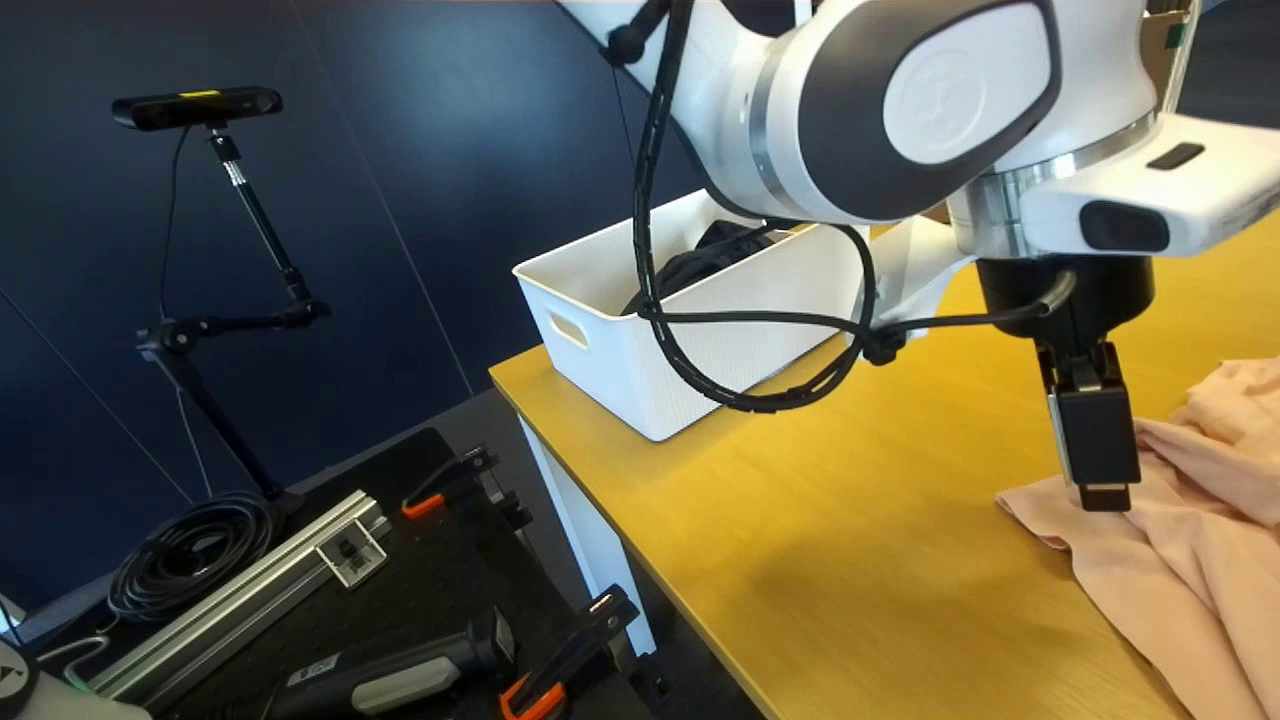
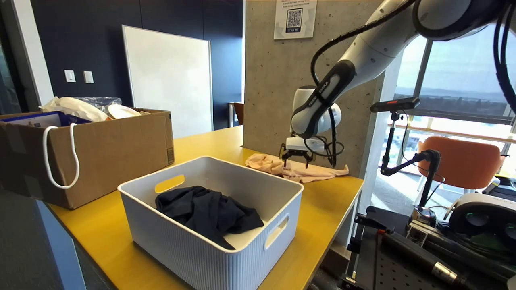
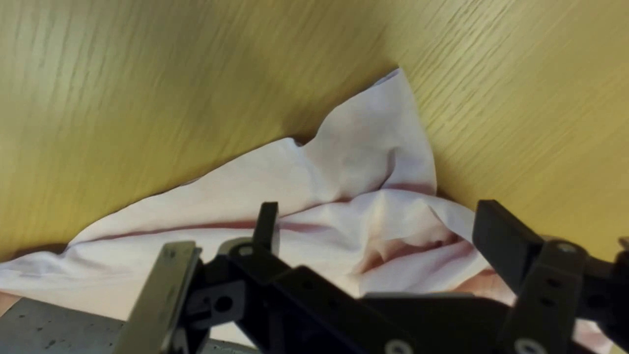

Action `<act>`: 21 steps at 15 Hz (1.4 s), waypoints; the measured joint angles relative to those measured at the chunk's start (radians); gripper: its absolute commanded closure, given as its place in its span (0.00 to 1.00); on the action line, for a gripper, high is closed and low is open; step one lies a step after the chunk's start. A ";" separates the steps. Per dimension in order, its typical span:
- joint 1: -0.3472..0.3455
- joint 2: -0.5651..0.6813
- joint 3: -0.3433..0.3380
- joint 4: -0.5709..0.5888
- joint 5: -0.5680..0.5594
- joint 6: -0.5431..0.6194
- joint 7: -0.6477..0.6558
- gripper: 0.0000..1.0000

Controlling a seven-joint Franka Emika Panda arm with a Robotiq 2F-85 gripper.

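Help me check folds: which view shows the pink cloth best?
The wrist view: closest to the pink cloth, folds clear, though the end effector covers part. An exterior view shows the pink cloth small; an exterior view shows the pink cloth cropped at right.

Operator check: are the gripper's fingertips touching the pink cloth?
Cannot tell: in the wrist view and both exterior views, the open gripper overlaps the pink cloth, with neither contact nor a gap plain.
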 measured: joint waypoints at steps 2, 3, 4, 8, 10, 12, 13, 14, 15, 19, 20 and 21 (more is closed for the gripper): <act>0.007 0.055 -0.004 0.049 0.001 0.000 0.023 0.00; 0.010 0.078 -0.005 0.070 0.001 -0.001 0.031 0.00; 0.012 0.097 -0.006 0.088 0.002 -0.001 0.037 0.00; 0.018 0.153 -0.006 0.146 0.002 -0.003 0.052 0.00; 0.020 0.173 -0.006 0.165 0.002 -0.003 0.055 0.00; 0.023 0.189 -0.006 0.180 0.002 -0.003 0.058 0.01; 0.024 0.196 -0.006 0.186 0.002 -0.003 0.060 0.26; 0.026 0.201 -0.006 0.189 0.002 -0.003 0.061 0.26; 0.028 0.206 -0.006 0.193 0.002 -0.003 0.063 0.29; 0.033 0.220 -0.006 0.208 0.002 -0.004 0.064 0.60; 0.035 0.220 -0.006 0.212 0.002 -0.005 0.064 0.67; 0.035 0.220 -0.006 0.215 0.002 -0.006 0.064 0.73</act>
